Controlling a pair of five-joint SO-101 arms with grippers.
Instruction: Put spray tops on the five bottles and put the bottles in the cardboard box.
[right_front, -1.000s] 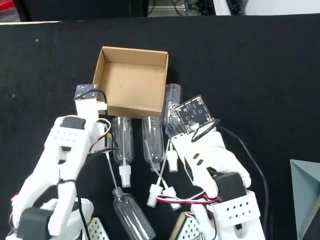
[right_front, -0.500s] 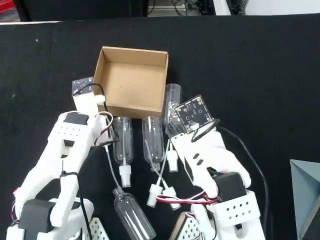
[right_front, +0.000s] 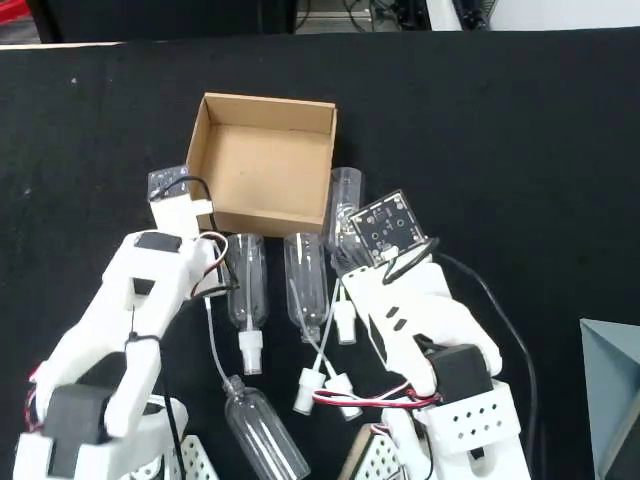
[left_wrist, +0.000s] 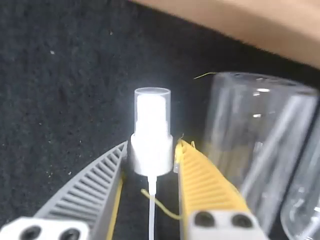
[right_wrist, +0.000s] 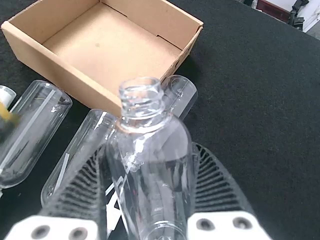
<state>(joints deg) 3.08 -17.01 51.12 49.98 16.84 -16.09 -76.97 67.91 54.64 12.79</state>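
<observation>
Both arms are white shells with black motor blocks at the joints. The left arm (right_front: 130, 320), at seven o'clock on the table, carries thin black and red wires (right_front: 208, 262); its gripper (left_wrist: 150, 150) has one grey ribbed finger (left_wrist: 92, 187) and one yellow. The right arm (right_front: 440, 320), at five o'clock, wears a black square circuit board (right_front: 388, 226), a red-and-white cable loop (right_front: 360, 398) and dark ribbed fingers (right_wrist: 215, 180).

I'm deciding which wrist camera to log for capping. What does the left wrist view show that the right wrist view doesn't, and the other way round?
Left wrist view: a spray top with its dip tube, between the left gripper's part-open fingers. Right wrist view: an open-necked bottle gripped by the right gripper, and the cardboard box with its bare floor. Both: the box's wall, a clear bottle lying beside it, the black table.
</observation>
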